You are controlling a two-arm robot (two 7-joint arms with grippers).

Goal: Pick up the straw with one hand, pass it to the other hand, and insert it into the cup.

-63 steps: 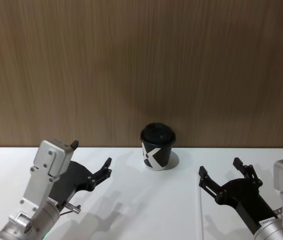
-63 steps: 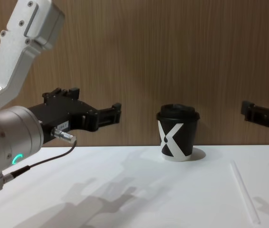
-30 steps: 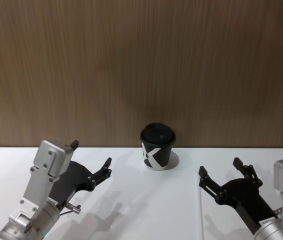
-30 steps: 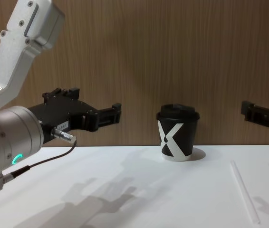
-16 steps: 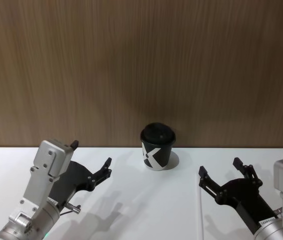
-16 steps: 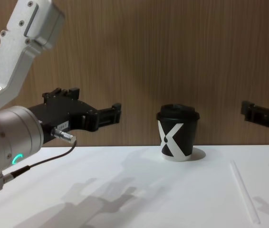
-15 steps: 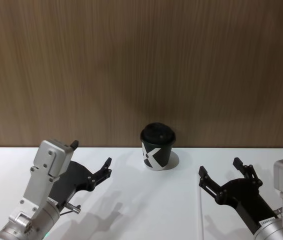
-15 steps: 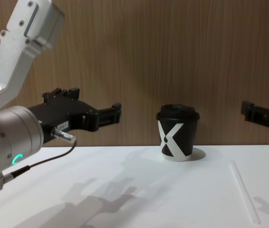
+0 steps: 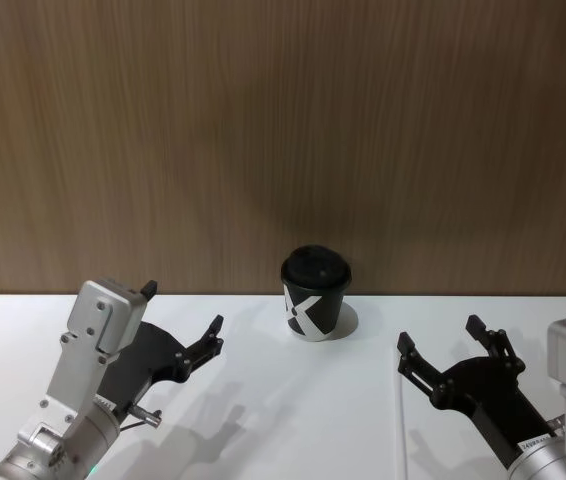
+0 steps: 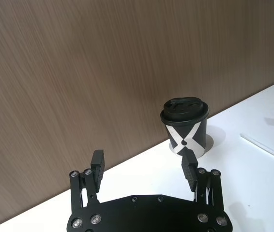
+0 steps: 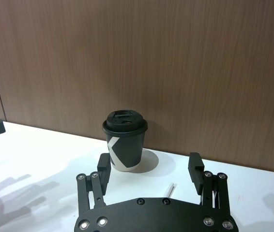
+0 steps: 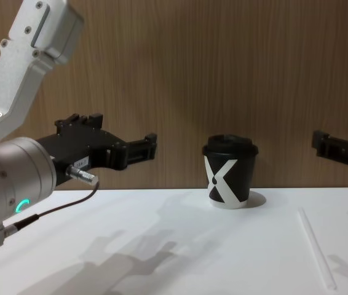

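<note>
White tabletop [image 12: 162,236] holds the straw [image 12: 316,249] at the chest view's lower right, the cup [image 12: 229,172] mid-frame; the right gripper [image 9: 439,338] and left gripper [image 9: 183,307] hover wide open and empty, so the right should straddle the straw's middle squarely before closing.

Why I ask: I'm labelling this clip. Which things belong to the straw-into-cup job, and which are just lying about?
Belongs to the job:
straw, lying on the table at the robot's right
cup, lid on, near the wall
left gripper, open, above the table
right gripper, open, above the table

Just there:
table
wooden wall
</note>
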